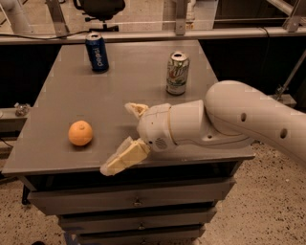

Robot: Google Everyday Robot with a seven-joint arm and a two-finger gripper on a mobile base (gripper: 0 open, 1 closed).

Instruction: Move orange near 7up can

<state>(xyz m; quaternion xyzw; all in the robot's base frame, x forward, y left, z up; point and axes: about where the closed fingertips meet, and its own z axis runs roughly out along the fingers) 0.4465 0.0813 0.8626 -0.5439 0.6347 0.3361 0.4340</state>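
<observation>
The orange (80, 133) sits near the front left of the grey table (129, 81). The 7up can (177, 73) stands upright toward the back right of the table. My gripper (118, 139) hangs over the table's front edge, to the right of the orange and apart from it. Its two cream fingers are spread wide, one finger (125, 158) low at the front and the other (136, 109) further back, with nothing between them. The white arm reaches in from the right.
A dark blue Pepsi can (97, 52) stands upright at the back left of the table. Drawers (138, 201) sit under the tabletop. A rail (158, 34) and an office chair (99, 9) lie behind the table. Speckled floor lies to the right.
</observation>
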